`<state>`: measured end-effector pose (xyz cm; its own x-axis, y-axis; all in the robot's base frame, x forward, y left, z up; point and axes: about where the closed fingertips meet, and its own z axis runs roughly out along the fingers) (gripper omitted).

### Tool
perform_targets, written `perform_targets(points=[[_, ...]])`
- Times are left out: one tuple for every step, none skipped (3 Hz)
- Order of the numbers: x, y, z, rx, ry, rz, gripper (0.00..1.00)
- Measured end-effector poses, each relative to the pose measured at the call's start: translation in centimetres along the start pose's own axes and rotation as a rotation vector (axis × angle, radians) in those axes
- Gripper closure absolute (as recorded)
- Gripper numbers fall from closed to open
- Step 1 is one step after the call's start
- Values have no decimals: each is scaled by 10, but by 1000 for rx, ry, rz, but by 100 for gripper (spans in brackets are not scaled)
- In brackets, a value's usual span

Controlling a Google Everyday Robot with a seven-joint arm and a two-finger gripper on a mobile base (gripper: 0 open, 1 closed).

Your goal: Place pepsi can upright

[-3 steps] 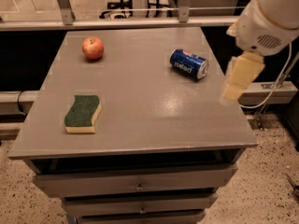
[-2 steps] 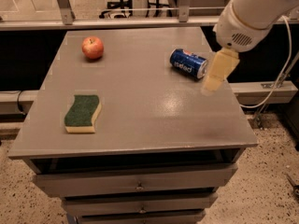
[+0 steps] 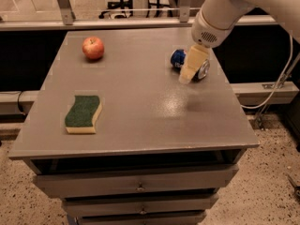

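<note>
The grey table [image 3: 140, 121] has closed drawers [image 3: 136, 185] beneath. The gripper [image 3: 186, 75] hangs over its far right part, right in front of the can [image 3: 176, 58], which lies on its side, partly hidden; open or closed, I cannot tell. No lettering is legible. A sponge [image 3: 83, 113] lies front left, an apple [image 3: 93, 48] far left.

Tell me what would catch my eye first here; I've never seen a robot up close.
First is the big white robot arm reaching in from the upper right. Its pale gripper is down in front of the blue pepsi can, which lies on its side near the right edge of the grey table. Then come the red apple at the far left and the green sponge at the front left.
</note>
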<state>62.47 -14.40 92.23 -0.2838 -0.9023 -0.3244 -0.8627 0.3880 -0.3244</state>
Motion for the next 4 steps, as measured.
perform_targets(points=[[-13,-19,35,-21,19,39,0],[-19,-39,73,-50,81,95,0],[-19,-44,94,-70,136,130,0],[-16,-46,111,-82,199,172,23]])
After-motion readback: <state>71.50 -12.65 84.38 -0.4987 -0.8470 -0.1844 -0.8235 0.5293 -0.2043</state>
